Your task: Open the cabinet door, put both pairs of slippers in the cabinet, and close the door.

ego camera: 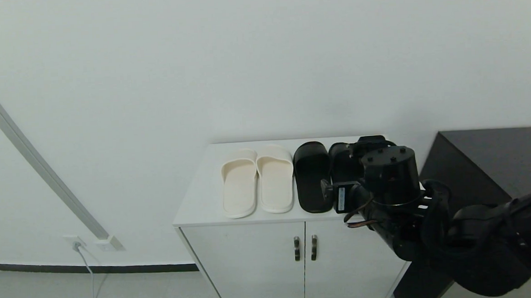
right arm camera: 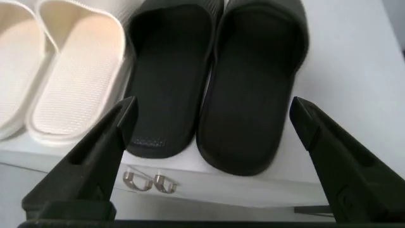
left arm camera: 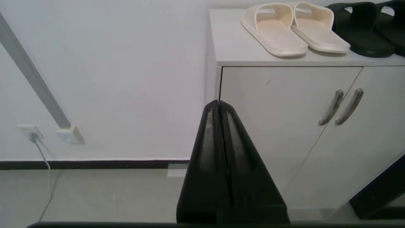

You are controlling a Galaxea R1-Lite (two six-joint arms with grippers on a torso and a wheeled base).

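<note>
The white cabinet [ego camera: 253,267] stands against the far wall with both doors closed. Its two metal handles [ego camera: 297,248] sit side by side where the doors meet. Both pairs of slippers lie on the cabinet top, toes toward the wall and heels toward the near edge. The cream slippers [ego camera: 274,180] are on the left and the black slippers [ego camera: 311,176] on the right. The four lie in one row, each just beside the next, and the two cream ones touch along their inner sides. The right black slipper is partly hidden in the head view by the right arm's wrist.

The right gripper [right arm camera: 213,111] is at the near right part of the cabinet top, over the heels of the black pair. Its jaws are spread wide and hold nothing. In the right wrist view both black slippers lie between the two fingertips. The tips do not touch the cabinet top.

The left gripper [left arm camera: 219,106] is low and to the left of the cabinet, well apart from it, with its jaws pressed together on nothing.

Left of the cabinet, a grey strip [ego camera: 29,152] runs slantwise down the wall to a small box. A wall socket [ego camera: 74,243] is just beside that box, with a cable [ego camera: 90,281] hanging to the floor. A dark counter [ego camera: 489,160] stands to the right of the cabinet.
</note>
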